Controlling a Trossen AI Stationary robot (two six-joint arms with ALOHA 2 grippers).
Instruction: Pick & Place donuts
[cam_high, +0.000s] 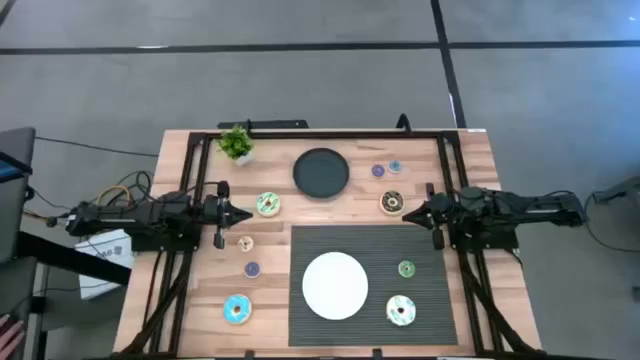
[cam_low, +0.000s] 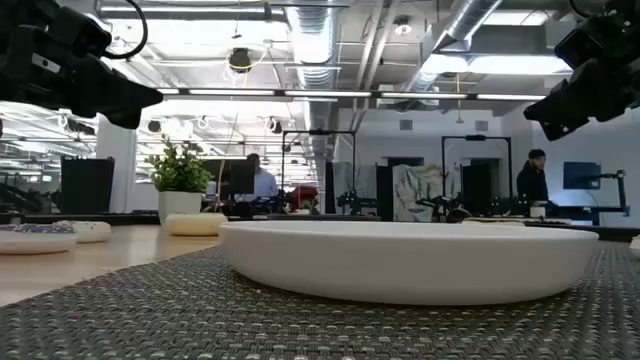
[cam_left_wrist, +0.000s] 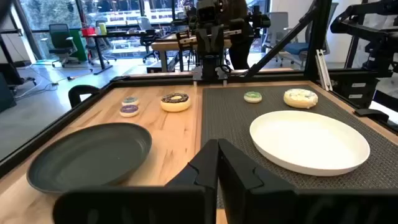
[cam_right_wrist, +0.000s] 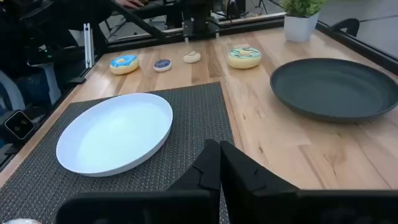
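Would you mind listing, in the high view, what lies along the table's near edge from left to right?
Blue donut → white plate → white-green donut.

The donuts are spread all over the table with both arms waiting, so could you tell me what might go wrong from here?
1. The mini green donut and the white-green donut lie close to the white plate; a reach for either could nudge the plate.
2. The purple mini and blue mini sit almost together, so a grasp might catch both.
3. The minis look flat, so the jaws may slip.
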